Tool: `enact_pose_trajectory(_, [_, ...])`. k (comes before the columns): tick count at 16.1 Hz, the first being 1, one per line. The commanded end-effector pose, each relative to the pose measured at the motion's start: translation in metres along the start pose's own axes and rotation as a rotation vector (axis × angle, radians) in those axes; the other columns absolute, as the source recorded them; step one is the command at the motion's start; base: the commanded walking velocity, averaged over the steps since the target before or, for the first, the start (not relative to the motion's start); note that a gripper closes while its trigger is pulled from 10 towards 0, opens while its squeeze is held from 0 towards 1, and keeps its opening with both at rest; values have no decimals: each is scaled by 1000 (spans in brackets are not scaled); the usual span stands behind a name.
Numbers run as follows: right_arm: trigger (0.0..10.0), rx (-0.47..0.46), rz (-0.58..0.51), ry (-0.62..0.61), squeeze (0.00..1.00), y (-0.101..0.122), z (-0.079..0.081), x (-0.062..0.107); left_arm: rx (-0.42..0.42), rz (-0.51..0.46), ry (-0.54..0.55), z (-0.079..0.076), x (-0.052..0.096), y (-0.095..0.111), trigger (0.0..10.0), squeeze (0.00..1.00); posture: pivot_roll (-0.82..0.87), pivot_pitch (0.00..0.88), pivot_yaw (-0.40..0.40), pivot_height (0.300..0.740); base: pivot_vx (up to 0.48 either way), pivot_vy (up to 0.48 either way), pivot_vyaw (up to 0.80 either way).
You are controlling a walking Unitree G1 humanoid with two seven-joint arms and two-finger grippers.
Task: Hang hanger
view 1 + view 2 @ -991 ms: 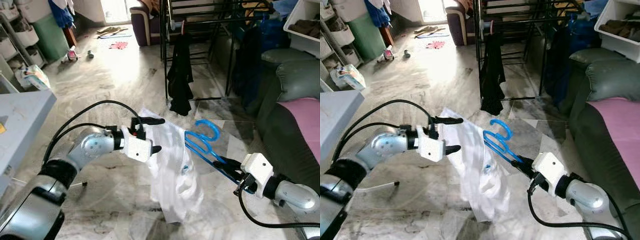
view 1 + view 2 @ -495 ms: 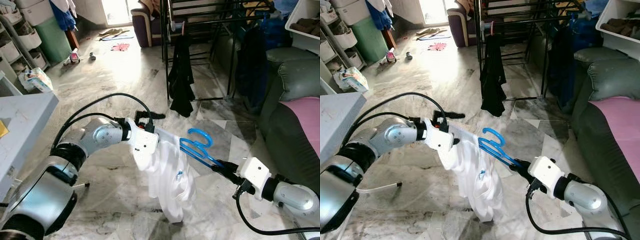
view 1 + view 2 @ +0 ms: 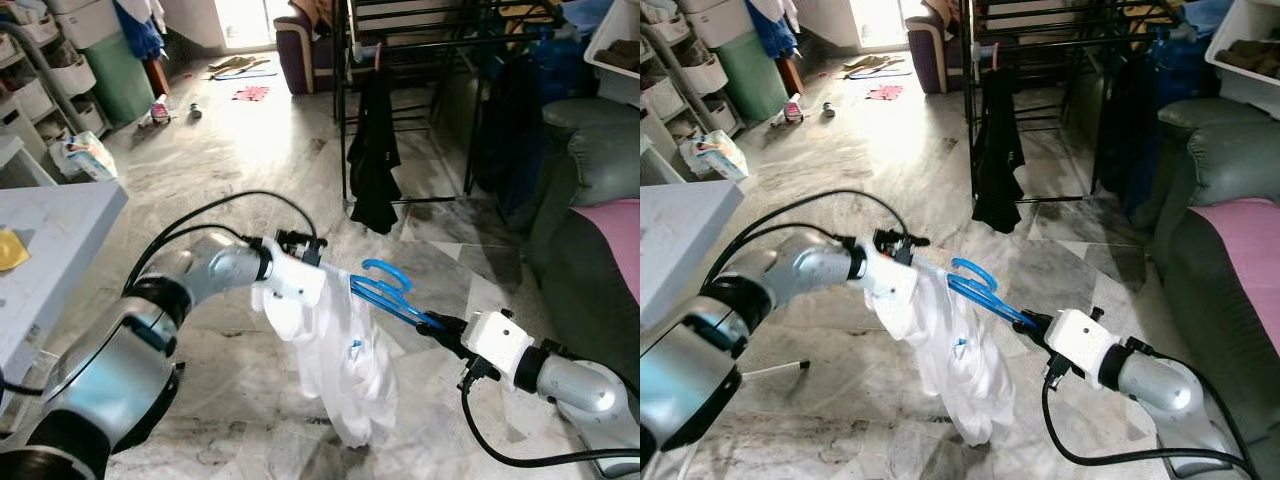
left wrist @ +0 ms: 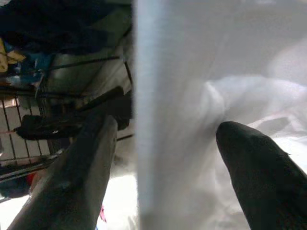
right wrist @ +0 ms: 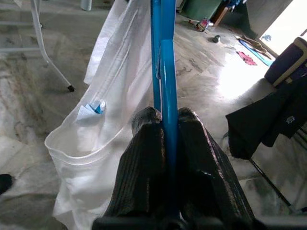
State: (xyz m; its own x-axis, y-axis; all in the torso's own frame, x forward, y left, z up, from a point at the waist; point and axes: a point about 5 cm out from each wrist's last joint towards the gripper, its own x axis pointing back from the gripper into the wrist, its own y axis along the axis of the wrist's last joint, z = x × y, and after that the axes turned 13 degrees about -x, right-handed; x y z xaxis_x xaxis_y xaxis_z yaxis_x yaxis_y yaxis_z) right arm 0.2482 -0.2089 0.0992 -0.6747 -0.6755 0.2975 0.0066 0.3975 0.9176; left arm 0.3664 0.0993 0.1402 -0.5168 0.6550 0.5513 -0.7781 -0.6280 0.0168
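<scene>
Since a second ago the left gripper point(image 3: 312, 262) has shifted a little and now sits buried at the top of the white garment point(image 3: 340, 350), and the cloth that was spread wide now hangs bunched and narrow. Blue hanger point(image 3: 390, 293) is held out in mid-air above the marble floor point(image 3: 230, 150), its hook end up against the garment's top edge, its far end clamped in the right gripper point(image 3: 438, 326). Right wrist view confirms it: both black fingers point(image 5: 144, 177) pressed tight on the blue bar, pinching the hanger between them. Over on the left wrist view, the two fingers point(image 4: 81, 167) stand spread apart with a fold of white fabric running between them, cloth clear of the left finger and the jaws not closed on it. Garment droops straight down from the hanger and left gripper, a small blue label showing low on its front. Further back, the black drying rack point(image 3: 420, 60) stands with a dark piece of clothing point(image 3: 375, 160) hanging off its rail, well apart from the hanger. Grey sofa point(image 3: 590, 190) with a pink cover sits off to the right, and a pale table point(image 3: 50, 250) edges in on the left.
</scene>
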Motion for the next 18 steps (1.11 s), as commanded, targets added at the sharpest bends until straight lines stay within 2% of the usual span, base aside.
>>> enact_pose_trajectory(1, [10000,35,-52,-4,0,10,0,-4,-7,24,-31,1,2,-4,1176,0,-35,28,131,740,0,0,0])
enact_pose_trajectory(2, [10000,54,-40,-6,0,8,0,-4,-11,34,-54,3,1,-5,2235,0,-35,28,131,740,0,0,0])
enact_pose_trajectory(3, [10000,100,-23,-16,0,7,-1,-3,0,42,-92,4,2,-6,6667,0,-36,32,136,740,0,0,0])
enact_pose_trajectory(4, [10000,122,-27,-41,0,7,-4,-4,0,42,-101,7,1,-6,4863,0,-36,32,137,740,0,0,0])
enact_pose_trajectory(6, [10000,124,-45,-56,0,10,-5,-7,-13,40,-108,8,1,-5,3451,0,-33,34,139,740,0,0,0])
enact_pose_trajectory(8, [10000,132,-40,-55,0,9,-5,-8,-20,39,-118,9,0,-5,2588,0,-32,34,141,740,0,0,0])
enact_pose_trajectory(9, [10000,139,-38,-55,0,8,-4,-9,-20,43,-133,8,0,-5,4392,0,-30,36,143,740,0,0,0])
enact_pose_trajectory(10, [10000,144,-42,-61,0,8,-4,-10,-19,45,-142,8,0,-5,4471,0,-30,36,143,740,0,0,0])
enact_pose_trajectory(11, [10000,145,-43,-62,0,8,-4,-10,-18,40,-137,9,-1,-4,4157,0,-31,37,146,740,0,0,0])
enact_pose_trajectory(12, [10000,143,-44,-63,0,8,-3,-11,-17,31,-143,9,-2,-2,3059,0,-32,37,147,740,0,0,0])
enact_pose_trajectory(13, [10000,143,-46,-63,0,8,-3,-11,-17,28,-146,9,-3,-2,2902,0,-34,37,149,740,0,0,0])
enact_pose_trajectory(14, [10000,144,-48,-62,0,8,-3,-11,-17,24,-147,9,-3,-1,2902,0,-34,37,149,740,0,0,0])
enact_pose_trajectory(15, [10000,144,-49,-63,0,8,-3,-11,-7,18,-132,10,-4,0,3843,0,-34,38,149,740,0,0,0])
enact_pose_trajectory(16, [10000,146,-50,-61,0,8,-3,-11,-7,16,-122,12,-5,1,4118,0,-34,38,149,740,0,0,0])
enact_pose_trajectory(17, [10000,147,-51,-61,0,8,-3,-11,-6,15,-116,13,-5,2,4118,0,-34,38,149,740,0,0,0])
enact_pose_trajectory(18, [10000,147,-52,-61,0,8,-4,-12,-7,16,-107,15,-6,2,3333,0,-33,37,148,740,0,0,0])
